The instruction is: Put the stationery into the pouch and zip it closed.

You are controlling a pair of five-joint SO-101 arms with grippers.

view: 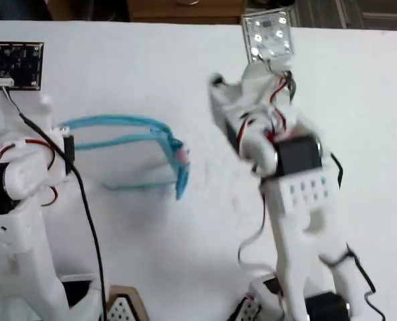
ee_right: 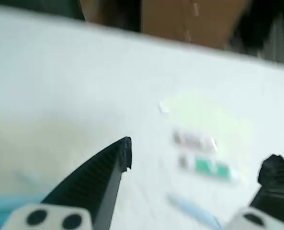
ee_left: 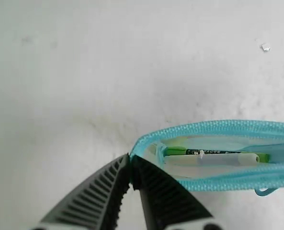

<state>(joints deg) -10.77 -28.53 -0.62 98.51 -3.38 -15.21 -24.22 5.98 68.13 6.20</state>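
At the pouch (ee_left: 213, 128) end, left fingers (ee_left: 103, 191) clamp its edge; right fingers (ee_right: 98, 177) look spread.

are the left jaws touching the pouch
Touching. The left wrist view shows the jaws shut on the pouch at its end corner.

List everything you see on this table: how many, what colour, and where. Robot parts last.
table: one, white, under everything
pouch: one, clear with turquoise zip, open, left of centre
green pen: one, inside the pouch
white pen: one, inside, beside the green one
loose items: about three, blurred, on the table
camera boards: two, dark and pale, on the robot's wrists
cable: one, black, by the left arm
left gripper: fingers shut on the pouch's end
right gripper: fingers open, empty
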